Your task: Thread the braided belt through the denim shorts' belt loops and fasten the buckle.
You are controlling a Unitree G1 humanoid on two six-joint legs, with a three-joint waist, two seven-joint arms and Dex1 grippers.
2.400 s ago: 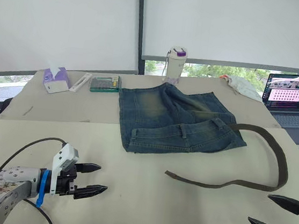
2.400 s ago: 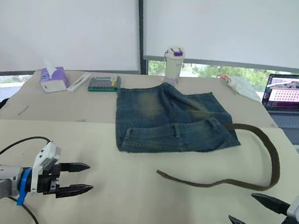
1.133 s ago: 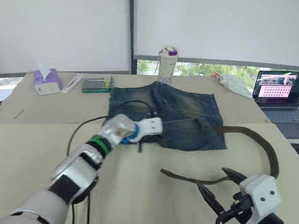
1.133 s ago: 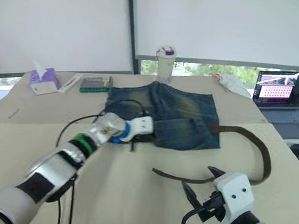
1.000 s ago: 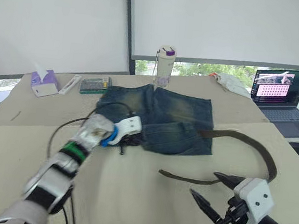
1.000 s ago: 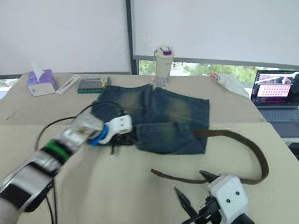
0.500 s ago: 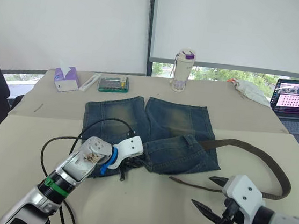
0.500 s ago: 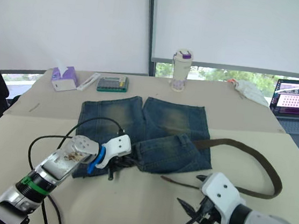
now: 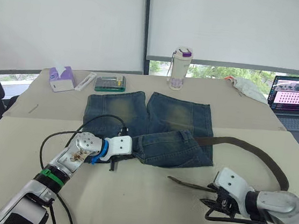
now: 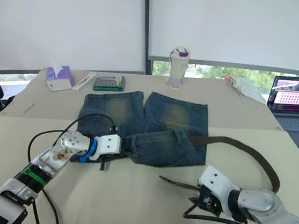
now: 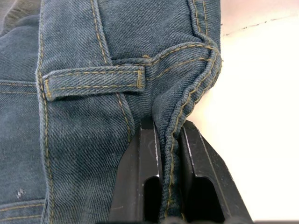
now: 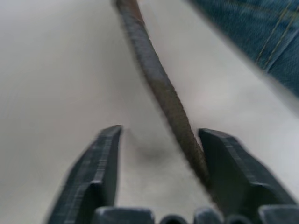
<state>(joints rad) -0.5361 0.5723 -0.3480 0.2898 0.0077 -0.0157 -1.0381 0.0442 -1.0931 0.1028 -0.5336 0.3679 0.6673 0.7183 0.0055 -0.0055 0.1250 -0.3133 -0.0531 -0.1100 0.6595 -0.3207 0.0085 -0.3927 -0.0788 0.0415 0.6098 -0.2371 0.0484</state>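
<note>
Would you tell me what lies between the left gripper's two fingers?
The left gripper pinches a folded, stitched edge of the denim shorts beside a belt loop; the fabric covers whatever lies beneath it.

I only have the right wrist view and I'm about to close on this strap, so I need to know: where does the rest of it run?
Observer: In the head views, the braided belt curves away behind your right gripper and round to the denim shorts, meeting them at the waistband.
Operator: Is the left arm holding anything?
Observer: Yes. The left gripper is shut on the shorts' folded waistband edge, close to a belt loop.
</note>
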